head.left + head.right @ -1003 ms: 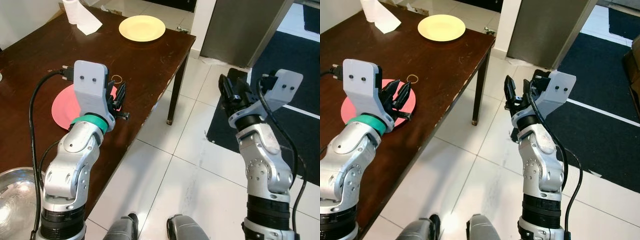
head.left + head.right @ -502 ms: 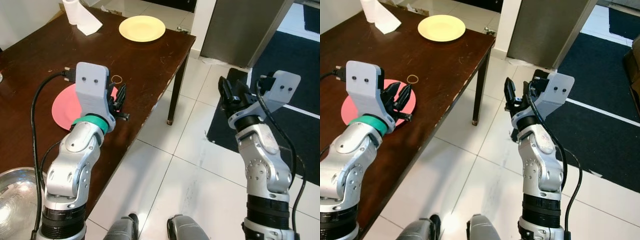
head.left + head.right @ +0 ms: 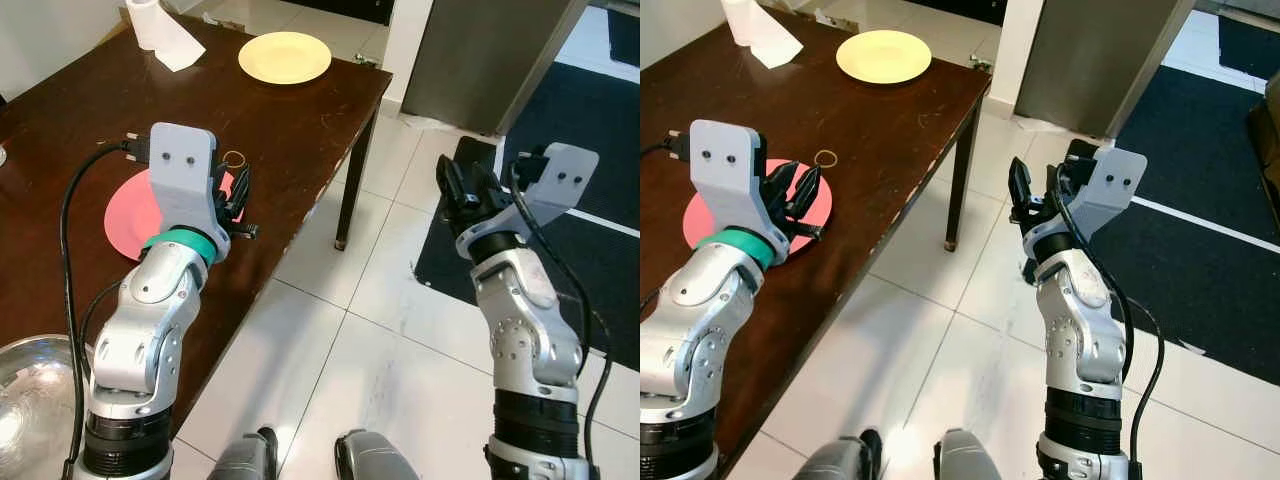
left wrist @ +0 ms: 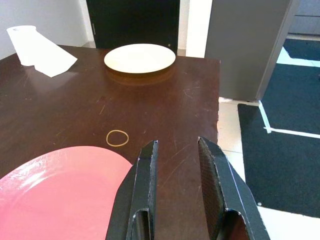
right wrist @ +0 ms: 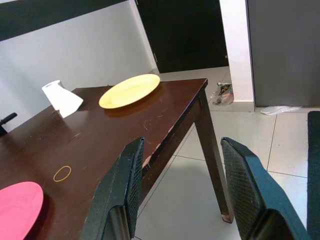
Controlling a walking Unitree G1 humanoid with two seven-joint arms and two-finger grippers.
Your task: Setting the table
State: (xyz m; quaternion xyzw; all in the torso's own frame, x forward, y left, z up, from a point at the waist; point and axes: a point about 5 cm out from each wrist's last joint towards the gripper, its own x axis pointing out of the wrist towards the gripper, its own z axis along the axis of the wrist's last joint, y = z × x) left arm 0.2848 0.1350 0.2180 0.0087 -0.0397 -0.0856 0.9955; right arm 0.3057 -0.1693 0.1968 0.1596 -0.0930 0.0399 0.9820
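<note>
Pink plate (image 3: 128, 212) lies mid-left of frame on the dark table (image 3: 290, 120), near its edge. Left gripper (image 4: 176, 165) hovers over the plate's rim, fingers narrowly parted, empty. Rubber band (image 4: 117, 137) just beyond. Yellow plate (image 3: 285, 57) upper centre. Right gripper (image 5: 182, 185) off-table over floor tiles, spread wide, empty.

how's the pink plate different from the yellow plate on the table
The pink plate is pink and lies near the robot, with the left claw just over its edge; the yellow plate is pale yellow and sits at the far end by the table corner, with no claw near it. A rubber band lies beside the pink plate; a paper towel roll stands nearer the yellow plate. Both are round, empty and flat on the dark table.
</note>
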